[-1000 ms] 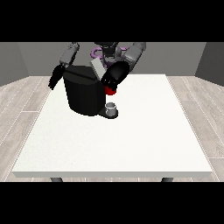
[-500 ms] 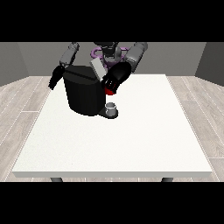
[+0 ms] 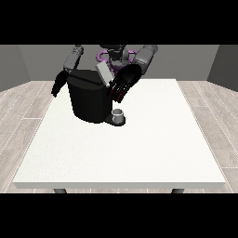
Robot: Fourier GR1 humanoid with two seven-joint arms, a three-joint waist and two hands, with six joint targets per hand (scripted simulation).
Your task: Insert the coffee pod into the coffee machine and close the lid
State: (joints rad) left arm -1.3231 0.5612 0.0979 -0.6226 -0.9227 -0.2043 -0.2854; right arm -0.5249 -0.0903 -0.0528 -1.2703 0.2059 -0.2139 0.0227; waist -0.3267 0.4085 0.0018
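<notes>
The black coffee machine [image 3: 89, 101] stands at the table's far left-centre, its grey lid [image 3: 103, 73] tilted up. The hand at the view's right [image 3: 124, 82] hovers at the machine's top right corner, just below the lid, with its fingers straight and pointing down-left. Streaks of a red thing at the machine [image 3: 117, 96] show along those fingers. A small grey thing [image 3: 119, 114] sits on the machine's base under that hand; I cannot tell whether it is the pod. The hand at the view's left [image 3: 58, 83] hangs open beside the machine's left side, holding nothing.
The white table [image 3: 125, 153] stretches wide towards the camera and to the right of the machine. The robot's torso [image 3: 114, 53] is right behind the machine. Wooden floor surrounds the table.
The arm at the view's right has lifted slightly and its hand now covers more of the red thing. The other hand and the lid have not visibly moved.
</notes>
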